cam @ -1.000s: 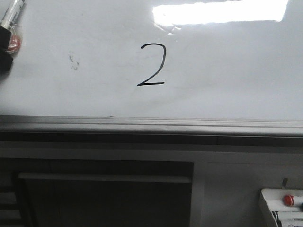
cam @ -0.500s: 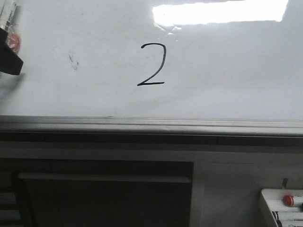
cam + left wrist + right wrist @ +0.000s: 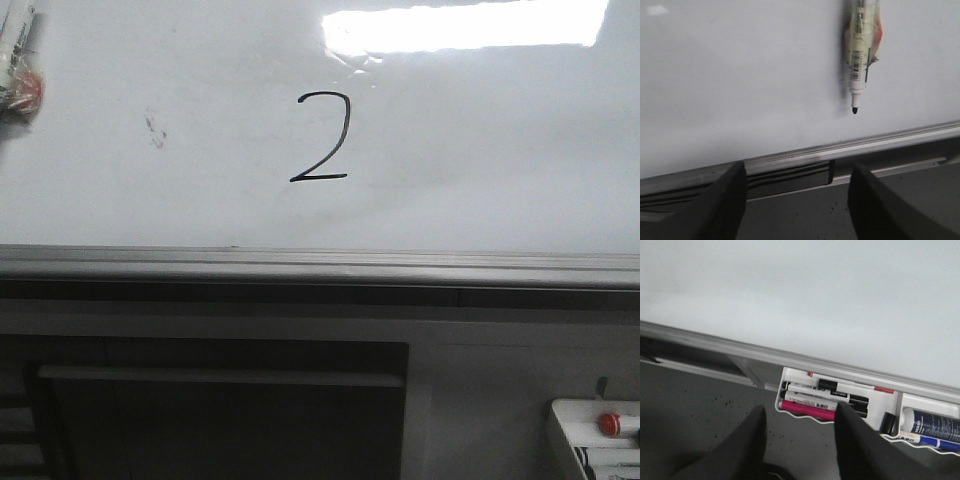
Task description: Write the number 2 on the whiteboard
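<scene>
Reading the front view, the number 2 (image 3: 322, 137) stands finished in thin black line near the middle of the whiteboard (image 3: 480, 150), below the bright glare and well right of a few dark smudge specks (image 3: 155, 130). A marker (image 3: 861, 55) rests against the board at its far left edge, uncapped, black tip toward the grey rail (image 3: 320, 265), long axis roughly square to that rail; in the front view only its lower end shows (image 3: 18, 60). From the left gripper (image 3: 795, 200) the marker lies ahead and off to one side, nothing between the spread fingers (image 3: 720, 205), so the left arm is plainly the nearer one. The barrel carries a barcode and small print too fine to read. The right gripper (image 3: 800, 440) is also parted and empty, hovering over a white tray (image 3: 790, 377) of pens with a pink one (image 3: 807, 410) nearest; their labels are illegible. The same white tray, with a red-ended marker in it, sits low right. The writing looks done; what remains, I judge, is stowing the marker.
</scene>
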Available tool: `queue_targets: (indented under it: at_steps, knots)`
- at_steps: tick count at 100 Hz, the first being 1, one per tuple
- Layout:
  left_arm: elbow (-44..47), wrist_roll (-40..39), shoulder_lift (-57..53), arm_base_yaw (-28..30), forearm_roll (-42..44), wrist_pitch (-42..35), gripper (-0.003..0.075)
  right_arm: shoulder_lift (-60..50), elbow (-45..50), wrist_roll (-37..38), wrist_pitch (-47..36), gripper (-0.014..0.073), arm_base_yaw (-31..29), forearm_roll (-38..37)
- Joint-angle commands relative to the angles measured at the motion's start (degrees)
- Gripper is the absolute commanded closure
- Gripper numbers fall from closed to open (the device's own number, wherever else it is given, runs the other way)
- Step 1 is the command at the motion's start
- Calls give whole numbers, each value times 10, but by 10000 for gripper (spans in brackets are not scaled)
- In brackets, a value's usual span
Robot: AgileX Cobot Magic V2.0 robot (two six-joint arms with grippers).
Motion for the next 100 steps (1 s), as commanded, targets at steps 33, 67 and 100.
queue_targets:
  at_steps: [33, 67, 100]
  knots:
    - [116, -25, -199, -35, -7, -182, 386, -197, 115, 34, -203, 323, -2, -54]
    - [231, -25, -265, -35, -92, -350, 741, -329, 189, 34, -228, 664, -2, -64]
    - [231, -24, -265, -35, -84, -351, 738, -329, 214, 34, -219, 666, -2, -63]
